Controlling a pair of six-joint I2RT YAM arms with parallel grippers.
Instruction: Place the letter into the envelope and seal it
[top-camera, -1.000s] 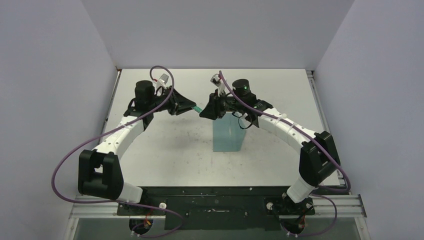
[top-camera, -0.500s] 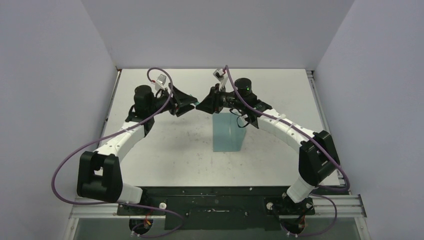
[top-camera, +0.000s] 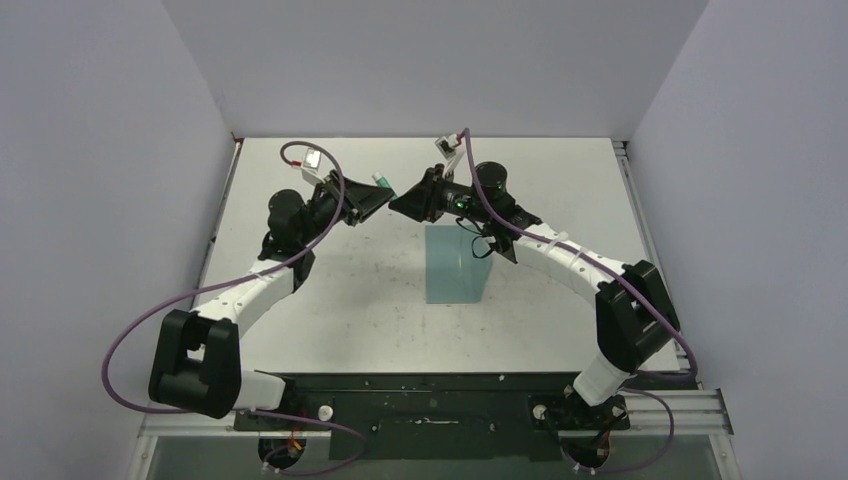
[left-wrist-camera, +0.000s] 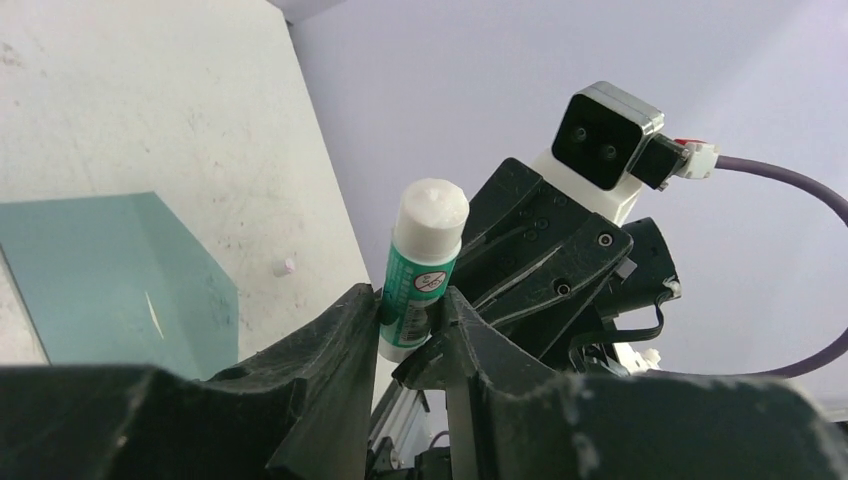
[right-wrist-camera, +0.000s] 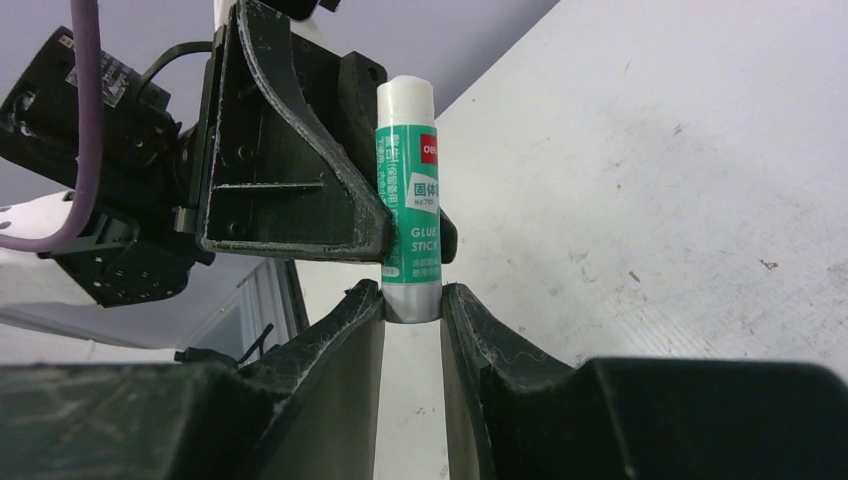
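The glue stick (right-wrist-camera: 410, 230) looks like smooth, shiny plastic. It is white with a green printed label around it. In the left wrist view its white end looks a bit bumpy on top.

The left tool (left-wrist-camera: 410, 310) and the right tool (right-wrist-camera: 410, 300) are dull black plastic with a rough, grainy skin.

The envelope (top-camera: 456, 265) is flat teal plastic, smooth and a bit shiny.

The bench (top-camera: 330, 280) has a pale, dull top with little dark specks and scratches.

The arm shells (top-camera: 250, 288) are shiny white plastic. The cables (right-wrist-camera: 85, 100) are smooth purple cords that look rubbery. The rail (top-camera: 690, 408) looks like bare grey metal.
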